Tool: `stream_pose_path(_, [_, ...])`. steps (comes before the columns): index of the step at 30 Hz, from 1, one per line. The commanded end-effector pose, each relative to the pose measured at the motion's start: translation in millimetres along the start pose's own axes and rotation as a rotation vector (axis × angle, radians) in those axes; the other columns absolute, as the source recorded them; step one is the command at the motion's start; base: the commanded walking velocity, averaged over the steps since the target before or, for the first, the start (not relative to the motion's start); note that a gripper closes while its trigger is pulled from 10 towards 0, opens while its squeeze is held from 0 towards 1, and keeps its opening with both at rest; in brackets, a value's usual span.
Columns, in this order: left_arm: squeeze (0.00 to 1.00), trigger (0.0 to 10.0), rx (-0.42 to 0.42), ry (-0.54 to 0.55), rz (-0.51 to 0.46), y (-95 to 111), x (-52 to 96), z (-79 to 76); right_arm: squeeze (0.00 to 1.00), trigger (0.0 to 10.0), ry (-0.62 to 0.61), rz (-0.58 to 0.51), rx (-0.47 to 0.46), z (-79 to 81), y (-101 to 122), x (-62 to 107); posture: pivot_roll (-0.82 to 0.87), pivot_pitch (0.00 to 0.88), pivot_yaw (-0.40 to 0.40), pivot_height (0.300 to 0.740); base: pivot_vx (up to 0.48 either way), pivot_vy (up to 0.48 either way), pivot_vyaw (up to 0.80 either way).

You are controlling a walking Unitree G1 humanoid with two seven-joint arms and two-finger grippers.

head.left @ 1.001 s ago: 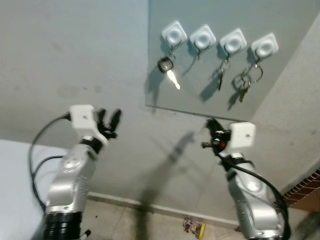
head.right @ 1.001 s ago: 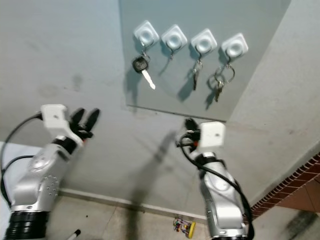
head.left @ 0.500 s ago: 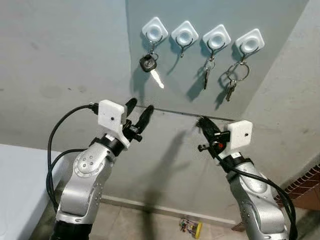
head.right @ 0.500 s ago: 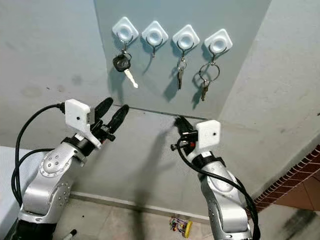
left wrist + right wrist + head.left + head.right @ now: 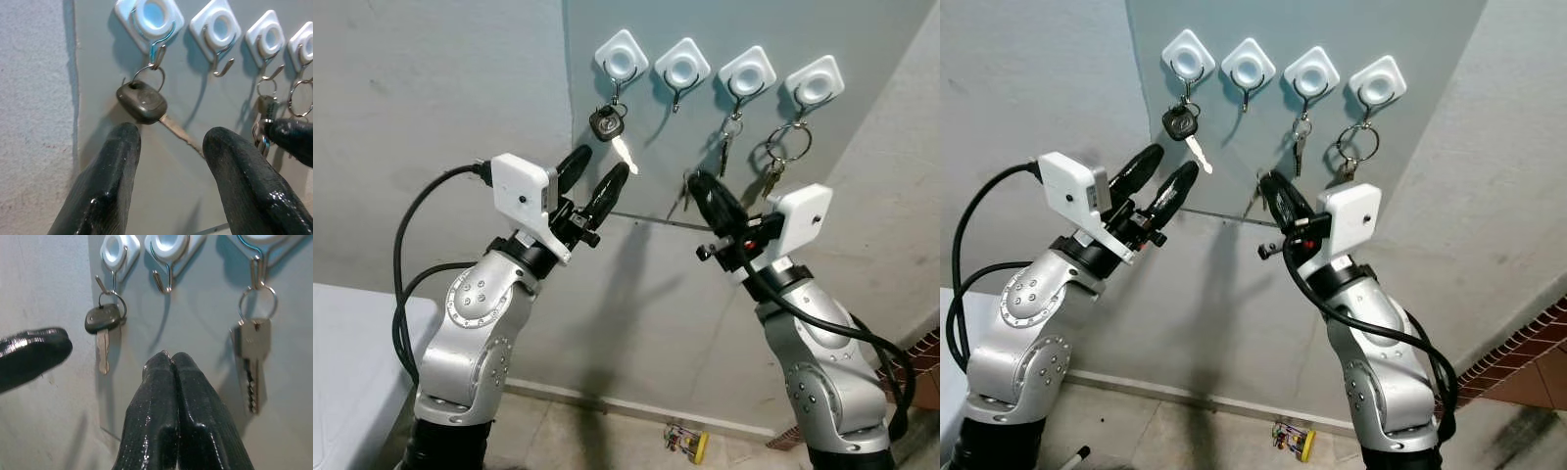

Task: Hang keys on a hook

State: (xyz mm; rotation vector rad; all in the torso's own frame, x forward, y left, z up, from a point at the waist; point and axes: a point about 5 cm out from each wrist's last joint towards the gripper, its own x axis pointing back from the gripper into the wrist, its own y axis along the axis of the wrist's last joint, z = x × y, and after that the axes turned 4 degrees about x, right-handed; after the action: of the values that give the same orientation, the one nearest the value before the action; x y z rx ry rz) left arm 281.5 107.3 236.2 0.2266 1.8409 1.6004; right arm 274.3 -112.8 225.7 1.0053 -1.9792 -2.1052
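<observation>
Four white hooks sit in a row on a grey board [image 5: 636, 186]. A black-headed key [image 5: 607, 122] hangs on the first hook [image 5: 622, 57]. The second hook [image 5: 682, 64] is bare. A key [image 5: 724, 152] hangs on the third hook, and a ring of keys [image 5: 788, 147] on the fourth. My left gripper [image 5: 597, 174] is open just below the black-headed key [image 5: 142, 102]. My right gripper [image 5: 697, 184] is shut below the second hook [image 5: 164, 281], with a small set of keys [image 5: 684, 191] dangling at its tip.
A white surface [image 5: 352, 343] lies at the lower left. A small colourful object [image 5: 690, 443] rests on the floor by the wall. Brickwork [image 5: 925, 362] shows at the lower right. The plain wall [image 5: 431, 98] runs left of the board.
Both arms have risen toward the board. The left gripper now points up under the black-headed key. The right gripper has moved up and left, nearer the second hook.
</observation>
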Motion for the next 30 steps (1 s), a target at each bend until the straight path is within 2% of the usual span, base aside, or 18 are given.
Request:
stream_pose_path(1, [0.00,10.0,-0.004,-0.012,-0.018,7.6,-2.2,-0.9,0.00,10.0,-0.003,-0.034,0.001,-0.9,10.5,-1.8,0.01,0.107,-0.027,0.740,0.000,0.000,0.00])
stream_pose_path(16, [0.00,10.0,0.008,-0.069,-0.029,12.2,-8.5,-14.1,0.00,10.0,0.030,-0.109,-0.047,6.2,28.4,-15.5,0.02,0.098,-0.021,0.740,0.000,0.000,0.00])
stream_pose_path(30, [0.00,10.0,0.006,-0.063,-0.025,12.2,-8.9,-12.4,0.00,10.0,0.051,-0.142,-0.059,6.5,31.7,-31.8,0.03,0.088,-0.022,0.740,0.000,0.000,0.00])
